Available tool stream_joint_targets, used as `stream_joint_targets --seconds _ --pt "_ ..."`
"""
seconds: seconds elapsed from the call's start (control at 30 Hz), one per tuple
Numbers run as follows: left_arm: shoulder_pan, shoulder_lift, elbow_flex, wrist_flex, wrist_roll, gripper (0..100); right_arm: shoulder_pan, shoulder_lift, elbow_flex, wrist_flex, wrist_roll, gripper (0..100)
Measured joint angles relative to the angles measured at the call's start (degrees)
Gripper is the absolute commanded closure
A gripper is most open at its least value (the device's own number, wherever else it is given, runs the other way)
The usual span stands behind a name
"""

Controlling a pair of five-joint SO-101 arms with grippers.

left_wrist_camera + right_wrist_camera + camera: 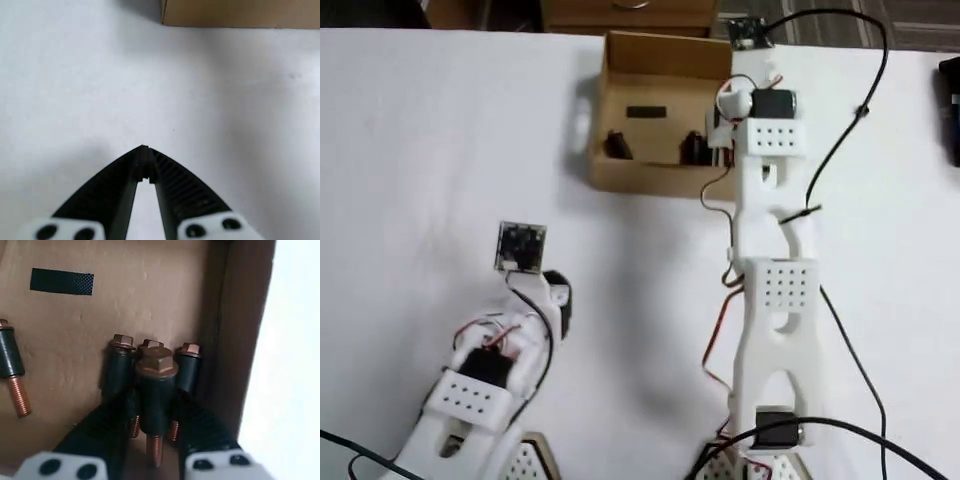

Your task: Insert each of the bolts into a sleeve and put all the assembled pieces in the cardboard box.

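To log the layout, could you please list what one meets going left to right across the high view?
left gripper → cardboard box → right arm → black object at the picture's right edge.

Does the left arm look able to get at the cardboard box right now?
Probably yes: nothing stands between the shut left end effector and the cardboard box ahead of it.

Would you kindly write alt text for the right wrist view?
The right gripper holds a sleeved bolt inside the cardboard box, close to a side wall. Three more sleeved bolts cluster right beside it, and a fifth lies apart on the box floor.
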Motion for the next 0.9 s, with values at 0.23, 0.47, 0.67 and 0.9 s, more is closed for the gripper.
stream_joint_targets --seconds 0.23,0.47,0.67,0.9 --pt "0.0 0.0 0.0 0.0 0.0 98 0.0 6.1 -0.4 -3.1 0.0 92.9" --pt "0.0 0.0 0.0 0.0 0.0 98 -0.1 7.9 -1.3 -3.5 0.9 77.6" --pt "0.0 0.0 0.0 -1.3 0.0 98 -0.2 7.6 -1.5 0.4 1.0 77.6" --pt "-0.8 0.0 -0.2 0.7 0.0 98 -0.1 -2.5 -1.5 15.0 1.0 77.6"
